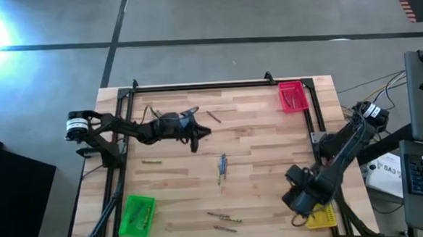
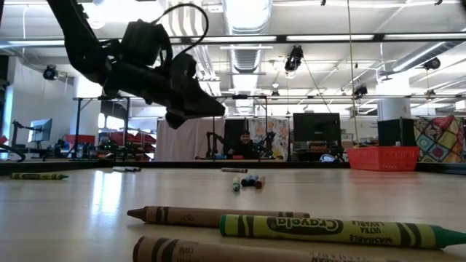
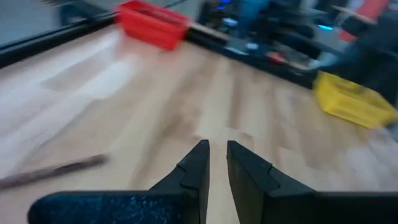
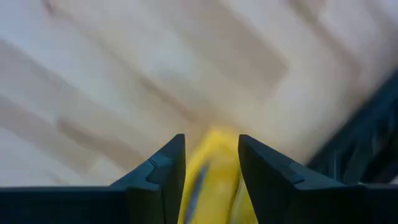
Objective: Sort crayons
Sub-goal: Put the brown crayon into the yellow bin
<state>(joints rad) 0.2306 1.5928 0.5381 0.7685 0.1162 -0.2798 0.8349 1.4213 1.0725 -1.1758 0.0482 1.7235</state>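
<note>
My right gripper (image 4: 211, 163) hung over the yellow tray (image 1: 324, 216), jaws parted, something yellow between them.

I could not tell whether that yellow thing was a crayon leaving my grip or only the tray below; if it was a crayon and I sat off the tray's rim, it could have rolled onto the wooden table (image 1: 256, 141). My left gripper (image 3: 213, 163) hovered mid-table, fingers narrow and empty. Blue crayons (image 1: 222, 165) lay at the centre, more crayons (image 1: 224, 219) near the front edge, others in the red tray (image 1: 292, 97) and green tray (image 1: 137, 214).
</note>
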